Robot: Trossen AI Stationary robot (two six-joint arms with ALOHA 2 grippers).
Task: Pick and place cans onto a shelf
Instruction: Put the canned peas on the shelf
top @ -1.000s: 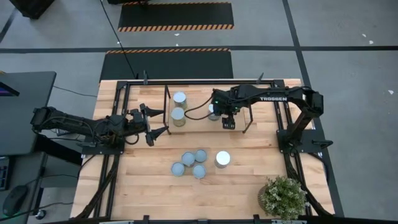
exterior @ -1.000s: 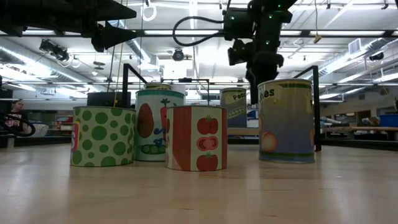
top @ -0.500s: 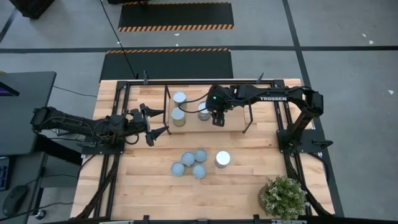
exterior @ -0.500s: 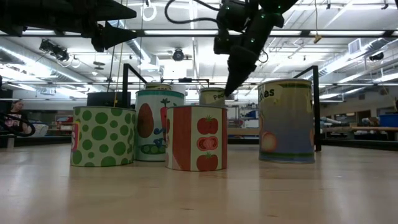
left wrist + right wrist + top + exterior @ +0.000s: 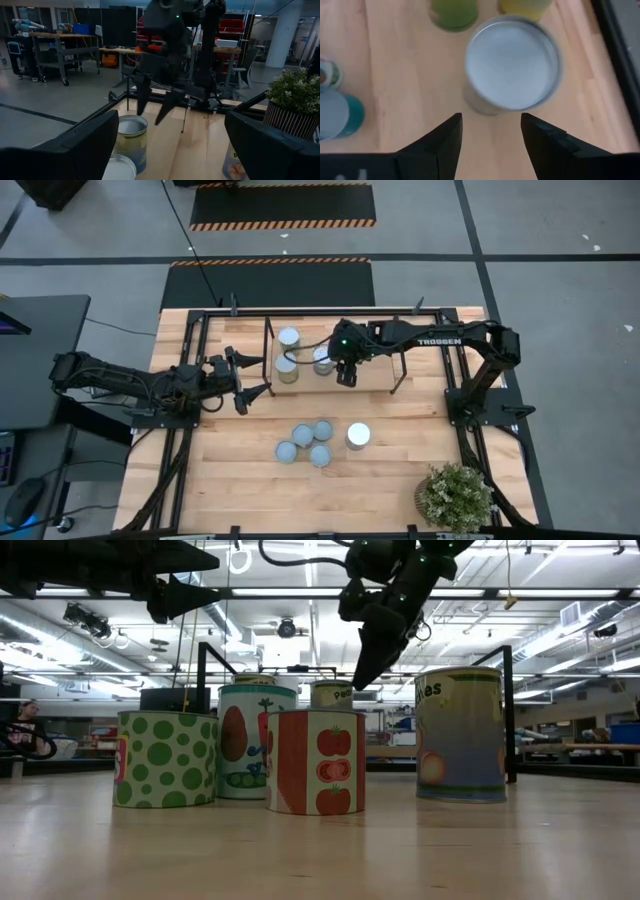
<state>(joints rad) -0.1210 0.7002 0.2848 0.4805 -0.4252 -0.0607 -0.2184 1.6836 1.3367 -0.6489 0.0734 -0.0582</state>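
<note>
Change: A second ago, we saw the right gripper (image 5: 345, 373) pushing a can along the shelf (image 5: 398, 375), farther from the shelf's left end. Now that placed can (image 5: 323, 360) stands on the shelf with the gripper right beside it.
Right jaws: Spread with nothing between them. In the right wrist view the placed can's top sits beyond the fingertips (image 5: 451, 125), not inside the gap.
Meaning: We judge that this delivery is not finished and the arm is still pushing the can into place.
On the shelf: Three cans in all. The placed can stands just beside the back can (image 5: 288, 337) and the front can (image 5: 286, 367) at the shelf's left end.
Left to move: Five cans stand on the worktop (image 5: 240, 480) in front of the shelf, a cluster of four (image 5: 303, 435) and the wide can (image 5: 358, 436) beside it.
Left gripper (image 5: 255, 380): It waits just outside the shelf's left end with its jaws spread and empty.
In the way: The shelf's thin posts and the three close cans leave little room for lifting out. The cluster is packed tight, so the wide can looks easiest to take.
Other: A potted plant (image 5: 455, 495) stands well clear of the shelf.
</note>
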